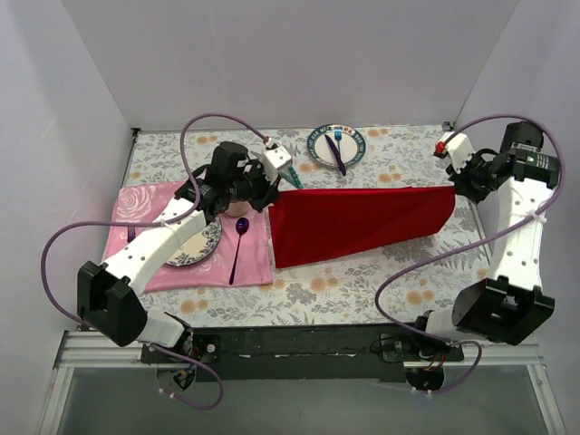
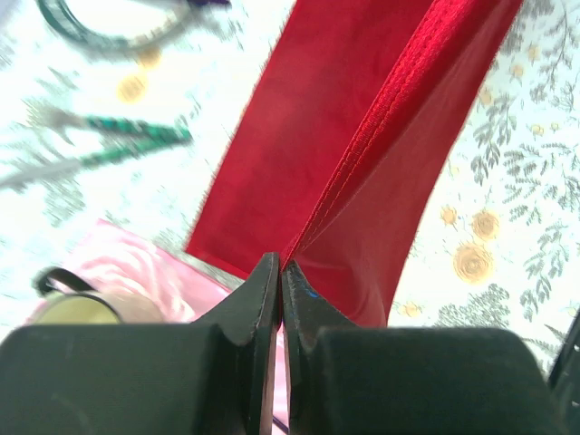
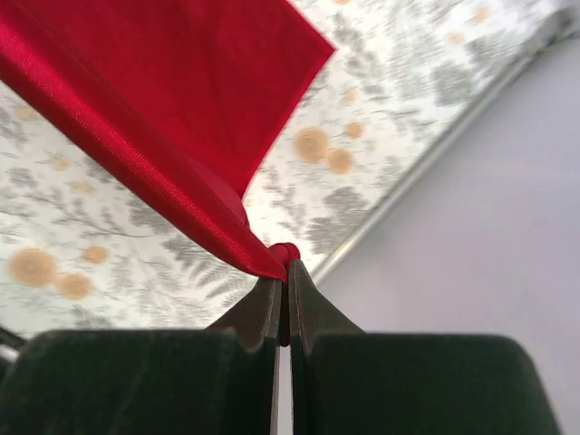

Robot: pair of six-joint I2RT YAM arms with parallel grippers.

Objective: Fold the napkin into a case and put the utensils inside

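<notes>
Left gripper [image 2: 279,272], right gripper [image 3: 284,270]: each pinches one napkin [image 1: 358,222] end; I hold cloth stretched between them, I judge for clean fold; utensils [image 2: 136,131] untouched

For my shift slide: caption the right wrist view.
Shut right fingers pinch a corner of the red napkin above the floral tablecloth.

Nothing here can be read from where I stand: no words, brand marks or numbers show clearly on anything in view. The small plate [image 1: 337,145] at the far side of the surface has coloured marks round its rim, which look like letters but are too small to read surely.
</notes>
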